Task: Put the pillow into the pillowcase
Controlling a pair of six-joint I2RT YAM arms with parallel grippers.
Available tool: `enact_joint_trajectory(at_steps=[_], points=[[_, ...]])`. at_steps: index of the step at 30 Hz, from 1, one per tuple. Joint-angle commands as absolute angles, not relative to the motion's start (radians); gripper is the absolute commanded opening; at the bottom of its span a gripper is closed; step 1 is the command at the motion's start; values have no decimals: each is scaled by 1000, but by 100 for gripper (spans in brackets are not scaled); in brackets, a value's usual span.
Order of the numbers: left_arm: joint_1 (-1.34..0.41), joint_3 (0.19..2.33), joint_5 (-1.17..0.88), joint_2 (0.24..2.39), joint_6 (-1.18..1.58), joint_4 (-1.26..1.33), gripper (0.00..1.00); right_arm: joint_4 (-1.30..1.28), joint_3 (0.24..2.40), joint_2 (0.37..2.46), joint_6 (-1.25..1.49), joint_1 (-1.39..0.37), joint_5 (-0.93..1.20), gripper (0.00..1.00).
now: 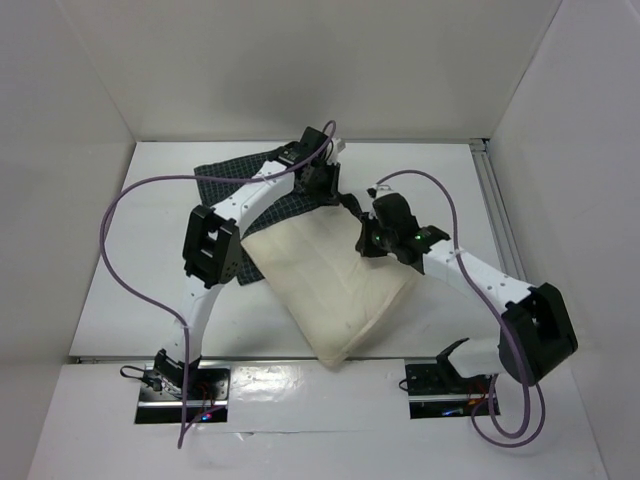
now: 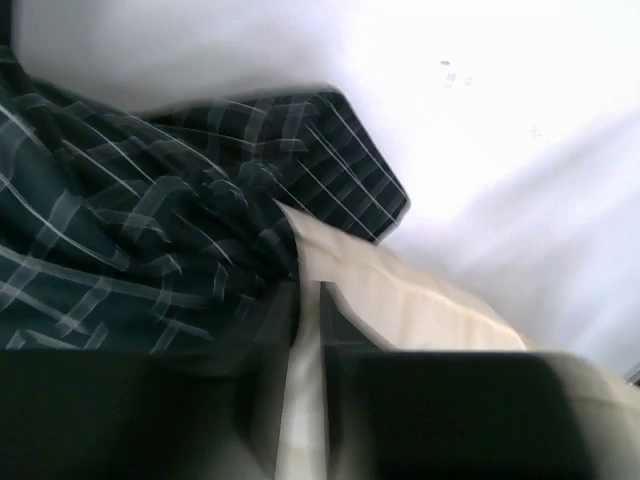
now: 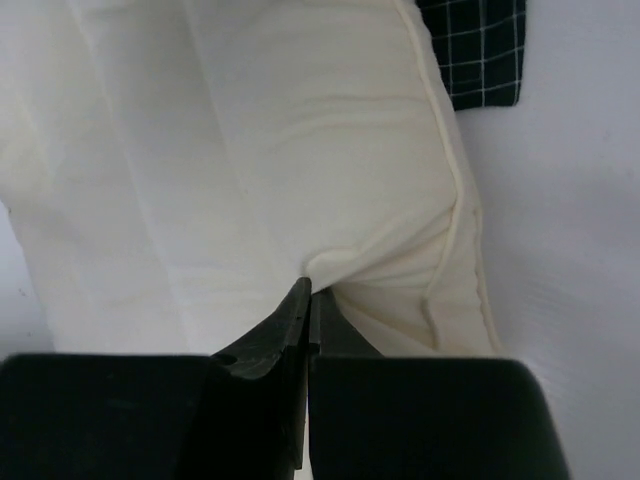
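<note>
Cream fabric puckers into a small fold right at the tips of the right gripper (image 3: 308, 295), whose jaws are pressed together on a pinch of the pillow (image 3: 300, 150). From that pinch the cushion spreads away ahead and to the gripper's left, with its seamed edge running past on the right. Beyond that edge, far ahead and to the right, one corner of the pillowcase (image 3: 482, 50) lies flat on the white table (image 3: 580, 250).

At the left gripper (image 2: 308, 300) the dark fingers are badly blurred. A thin slit shows between them with something cream in it, and I cannot tell whether they grip anything or just stand nearly closed. Directly ahead of the tips, the rumpled check cloth meets the cushion's end (the dark cloth fills everything to the gripper's left, the cream edge runs off to its right). In the overhead view the two grippers sit near each other at the cushion's far end, and most of the cushion lies bare on the table.
</note>
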State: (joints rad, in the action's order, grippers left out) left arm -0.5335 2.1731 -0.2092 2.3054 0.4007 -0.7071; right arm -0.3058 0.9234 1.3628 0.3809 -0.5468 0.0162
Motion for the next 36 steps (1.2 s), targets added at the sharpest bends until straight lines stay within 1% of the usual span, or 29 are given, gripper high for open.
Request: enact_joint_trajectory(at_steps=[1, 2, 3, 4, 5, 6, 8, 10, 11, 12, 13, 14, 15, 16, 17, 18, 19, 20, 21, 22, 24, 27, 28, 30, 31, 32, 33, 35, 36], points=[[-581, 2207, -304, 2260, 423, -782, 34, -210, 865, 1276, 417, -488, -61, 0], [-581, 2220, -289, 2250, 423, -801, 49, -210, 841, 1267, 417, -488, -37, 0], [-581, 2220, -252, 2237, 423, -801, 71, -230, 841, 1267, 393, -488, -25, 0], [-581, 2220, -232, 2218, 411, -811, 81, -247, 841, 1267, 378, -488, -25, 10], [-572, 2220, -215, 2173, 411, -811, 87, -264, 865, 1267, 358, -497, -25, 65], [-551, 2211, -186, 2145, 411, -821, 94, -305, 882, 1276, 332, -497, -40, 78], [-520, 2171, -161, 2079, 420, -821, 94, -336, 937, 1276, 307, -512, -98, 98], [-456, 2122, -97, 1958, 458, -821, 94, -362, 980, 1276, 293, -548, -138, 100], [-430, 2047, -77, 1910, 474, -821, 93, -373, 1006, 1276, 281, -563, -182, 100], [-369, 1992, -60, 1860, 488, -807, 92, -373, 1056, 1290, 272, -610, -199, 100], [-335, 1927, -45, 1750, 527, -787, 92, -373, 1083, 1305, 246, -638, -209, 100], [-298, 1772, -44, 1688, 546, -731, 90, -373, 1110, 1328, 235, -670, -209, 100], [-261, 1678, -55, 1628, 561, -689, 90, -373, 1167, 1356, 220, -704, -209, 100], [-194, 1582, -75, 1570, 587, -652, 90, -373, 1196, 1426, 207, -785, -227, 100], [-160, 1486, -93, 1466, 641, -615, 90, -373, 1224, 1465, 183, -829, -238, 100], [-106, 1312, -110, 1424, 673, -565, 89, -373, 1271, 1504, 169, -872, -265, 100], [-95, 1161, -132, 1358, 728, -548, 89, -373, 1296, 1585, 158, -943, -265, 100], [-95, 1160, -132, 1358, 754, -531, 89, -373, 1322, 1626, 144, -971, -281, 100], [-95, 1037, -132, 1306, 776, -493, 89, -373, 1368, 1666, 144, -1000, -281, 100], [-115, 991, -132, 1286, 793, -492, 89, -373, 1390, 1736, 134, -1031, -300, 100], [-124, 889, -74, 1243, 854, -492, 89, -353, 1435, 1796, 133, -1042, -316, 100], [-124, 772, -83, 1210, 890, -457, 89, -316, 1457, 1891, 121, -1051, -316, 100], [-114, 746, -92, 1200, 890, -443, 88, -316, 1472, 1945, 121, -1060, -325, 100], [-114, 669, -136, 1200, 914, -388, 86, -316, 1486, 1999, 121, -1060, -343, 88], [-114, 649, -153, 1190, 914, -364, 86, -316, 1505, 2025, 121, -1060, -359, 75], [-114, 617, -163, 1190, 923, -336, 86, -342, 1526, 2060, 145, -1051, -389, 25], [-114, 603, -173, 1190, 923, -319, 86, -354, 1526, 2060, 155, -1051, -390, 0], [-123, 574, -173, 1190, 911, -254, 86, -336, 1508, 2014, 155, -1022, -355, 0], [-132, 542, -173, 1199, 911, -232, 87, -319, 1468, 1982, 155, -1011, -286, 0]])
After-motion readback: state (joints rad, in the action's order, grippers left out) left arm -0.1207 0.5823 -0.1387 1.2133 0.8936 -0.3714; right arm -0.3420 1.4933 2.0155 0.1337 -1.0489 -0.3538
